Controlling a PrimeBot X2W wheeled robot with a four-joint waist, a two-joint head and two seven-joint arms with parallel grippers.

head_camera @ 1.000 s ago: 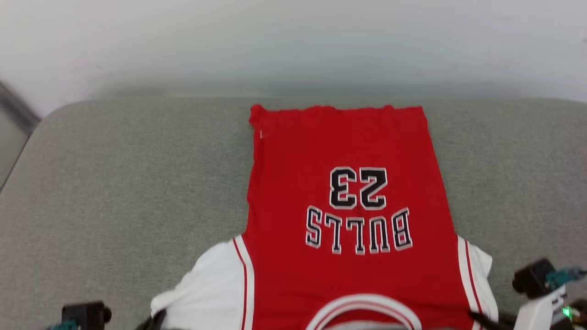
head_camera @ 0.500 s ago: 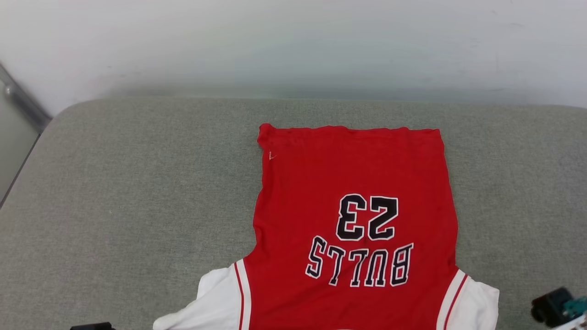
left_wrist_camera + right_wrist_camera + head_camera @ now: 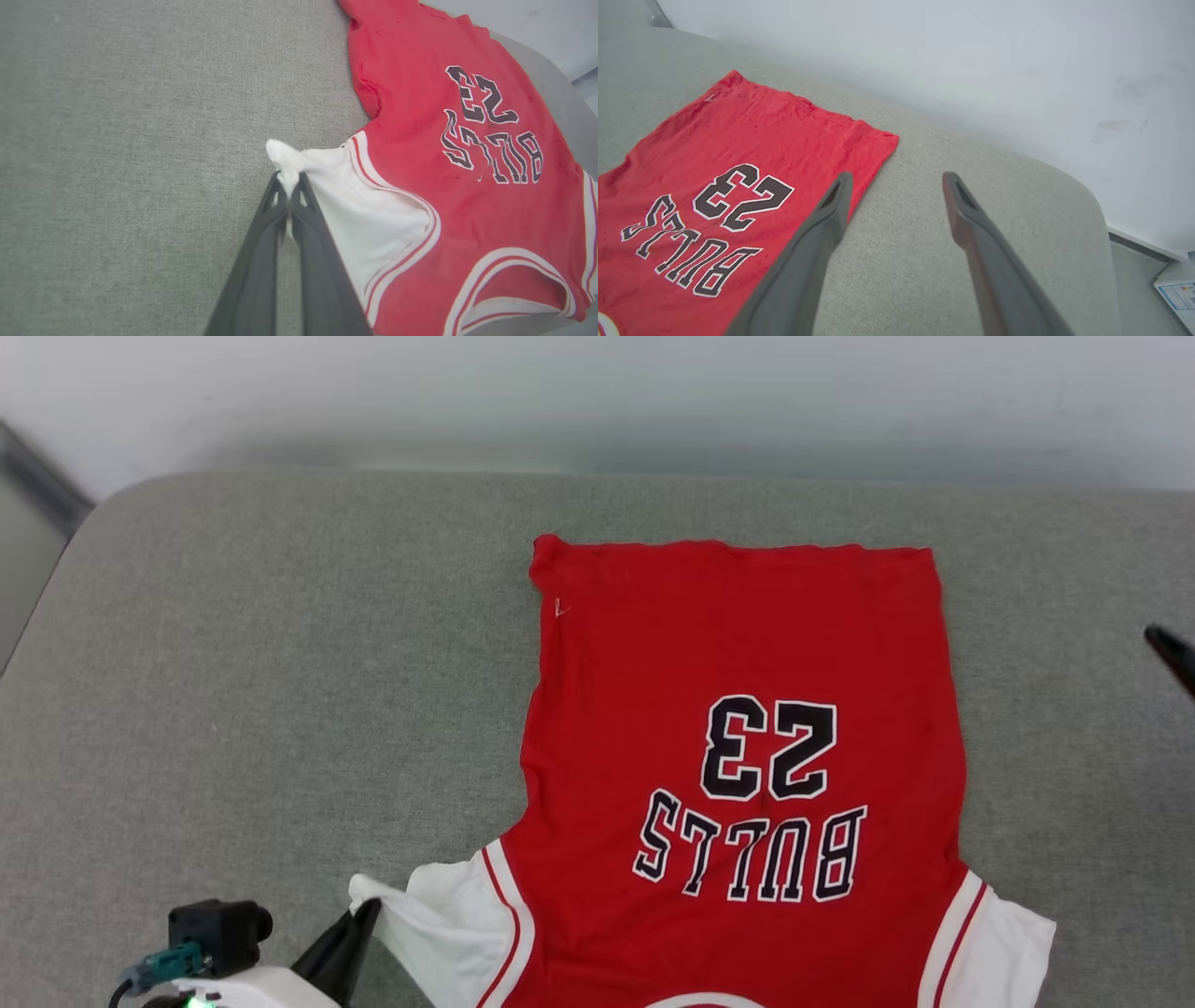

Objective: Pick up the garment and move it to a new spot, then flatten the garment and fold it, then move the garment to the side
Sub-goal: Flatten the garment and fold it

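The garment (image 3: 747, 756), a red jersey with black numbers and letters, lies face up and mostly flat on the grey cushion, hem toward the wall. Its white left sleeve (image 3: 420, 915) is pulled out to a point. My left gripper (image 3: 369, 910) is shut on that sleeve tip, and the left wrist view shows the fingers (image 3: 289, 182) pinching the bunched white cloth (image 3: 285, 158). My right gripper (image 3: 897, 179) is open and holds nothing; it hangs over bare cushion just off the garment's (image 3: 738, 154) right hem corner. One of its dark fingers (image 3: 1172, 655) shows at the right edge.
The grey cushion (image 3: 233, 663) has rounded far corners and ends at a white wall (image 3: 597, 392). A dark rail (image 3: 37, 476) runs along the far left. Beyond the cushion's right end are floor and a printed box (image 3: 1176, 294).
The head camera has shifted. My right gripper has opened and moved up and away from the right sleeve. The left gripper keeps its hold, with the sleeve now drawn out to a point.
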